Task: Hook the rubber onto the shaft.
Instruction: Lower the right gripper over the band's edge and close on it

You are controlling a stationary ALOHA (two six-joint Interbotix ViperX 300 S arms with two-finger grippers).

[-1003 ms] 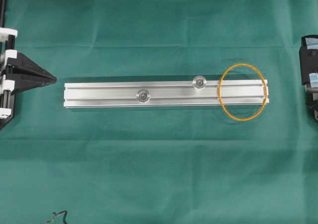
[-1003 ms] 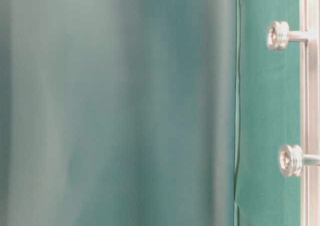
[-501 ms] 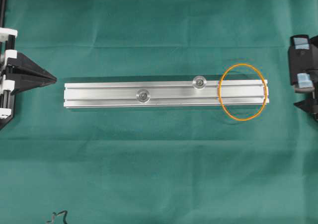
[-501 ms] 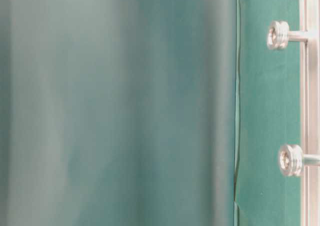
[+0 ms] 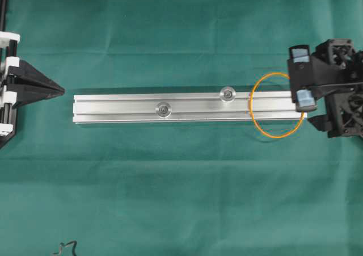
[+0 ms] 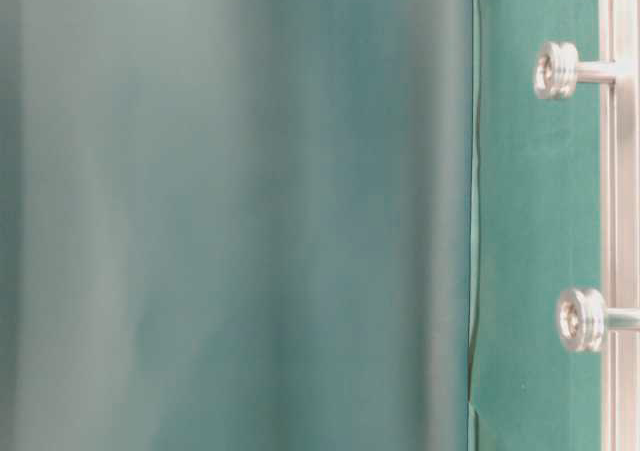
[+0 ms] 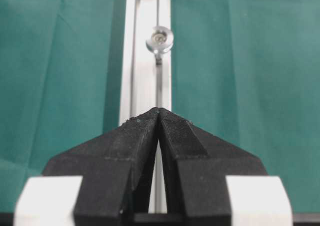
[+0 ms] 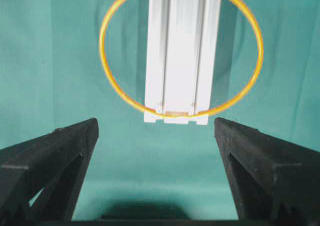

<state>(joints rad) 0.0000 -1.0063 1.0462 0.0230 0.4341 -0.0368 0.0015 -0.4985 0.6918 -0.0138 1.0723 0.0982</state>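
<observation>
The rubber (image 5: 252, 106) is a thin orange loop lying flat round the right end of the aluminium rail (image 5: 187, 107). Two shafts stand on the rail, one (image 5: 227, 93) near the loop and one (image 5: 164, 109) further left. My right gripper (image 5: 303, 77) hovers open over the loop's right side and hides part of it. In the right wrist view the rubber (image 8: 103, 50) and the rail end (image 8: 182, 60) lie ahead of the wide-open gripper (image 8: 156, 123), nothing between its fingers. My left gripper (image 5: 60, 89) is shut off the rail's left end, empty (image 7: 159, 109).
A small dark wire squiggle (image 5: 65, 248) lies at the bottom left on the green cloth. At table level a blurred green fold (image 6: 230, 211) fills most of the view; the two shafts (image 6: 556, 70) (image 6: 582, 319) stick out beside it.
My right gripper has come in from the right edge and now stands over the rail's right end and the loop. The loop, the rail and the left gripper have not moved.
</observation>
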